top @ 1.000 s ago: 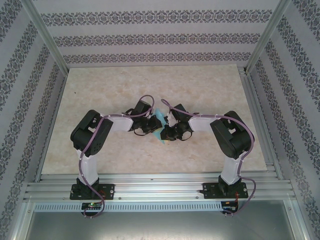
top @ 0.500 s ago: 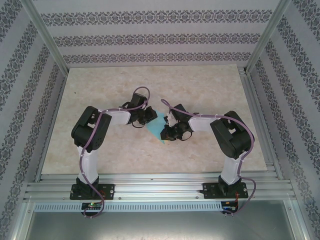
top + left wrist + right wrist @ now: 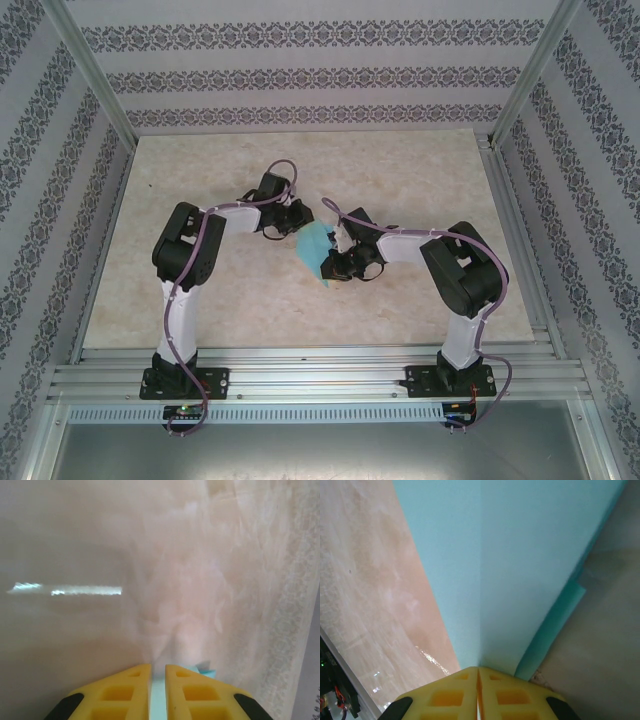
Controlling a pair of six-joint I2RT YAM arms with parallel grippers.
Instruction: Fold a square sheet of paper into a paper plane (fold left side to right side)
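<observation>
The sheet of paper (image 3: 315, 245), turquoise-blue and partly folded, sits between the two hands. In the right wrist view the sheet (image 3: 520, 555) spreads wide away from the fingers, with a straight crease running up its middle from the fingertips. A darker second layer shows along its right edge. Whether any part of it touches the surface below, I cannot tell.

The right hand (image 3: 333, 262) is at the sheet's near right side. Its yellow fingers are pressed together on the paper right at the crease, as its own camera shows (image 3: 478, 669). The left hand (image 3: 301, 227) meets the sheet at its far left edge. In the left wrist view (image 3: 158, 667) its fingers stand nearly together, with a thin strip of the sheet (image 3: 158, 700) showing through the narrow gap.

The pale marbled counter (image 3: 200, 180) lies under the sheet and stretches well beyond it on every side. Patterned walls (image 3: 300, 70) stand beyond the counter, far from the sheet.
</observation>
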